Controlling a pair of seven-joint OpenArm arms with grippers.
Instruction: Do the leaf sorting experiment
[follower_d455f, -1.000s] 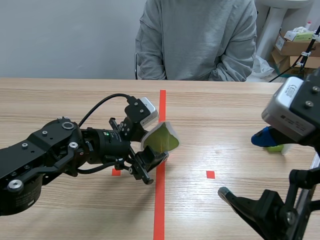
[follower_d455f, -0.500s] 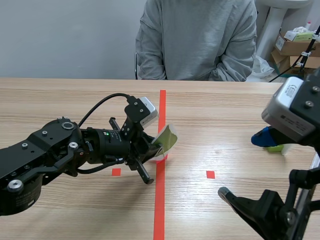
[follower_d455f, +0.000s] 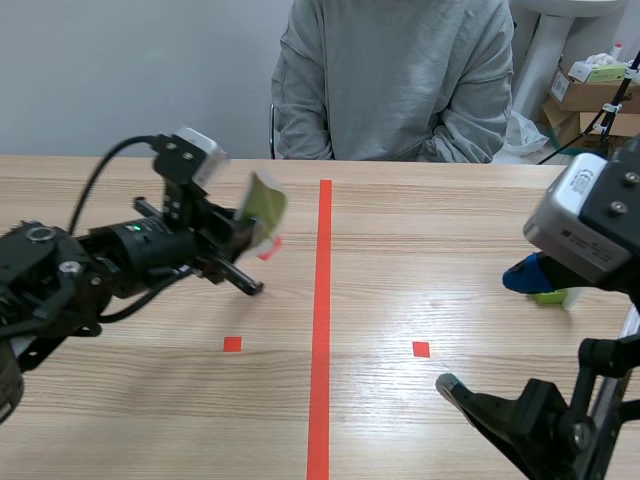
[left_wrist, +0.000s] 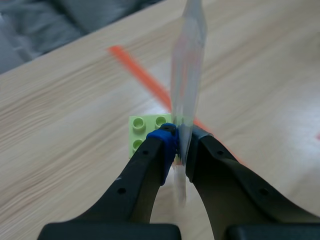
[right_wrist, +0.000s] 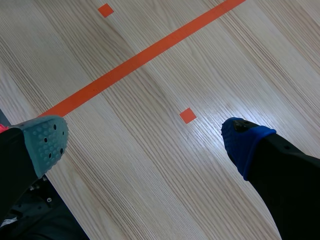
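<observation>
You work on a pale wooden counter. It has one long orange line down its middle and two small orange squares in the lower half of the scene view. Behind the counter there is a plain grey wall. In the upper right corner you see cardboard boxes, at least two. One person in a grey sweatshirt sits across the counter, at the upper middle.

You have two arms. Your left claw is closed on one leaf card, a green leaf sealed in clear plastic. The card is in the upper left part of the scene view, left of the orange line and lifted above the counter. Its side is between the fingers, and its long axis goes up, leaning a little to the right. In the left wrist view you see it edge-on, rising from between the pads. Ahead of this claw one light green building block lies on the counter, near the orange line.

Your right claw is at the lower right, above the counter. Its two fingers stand wide apart.
</observation>
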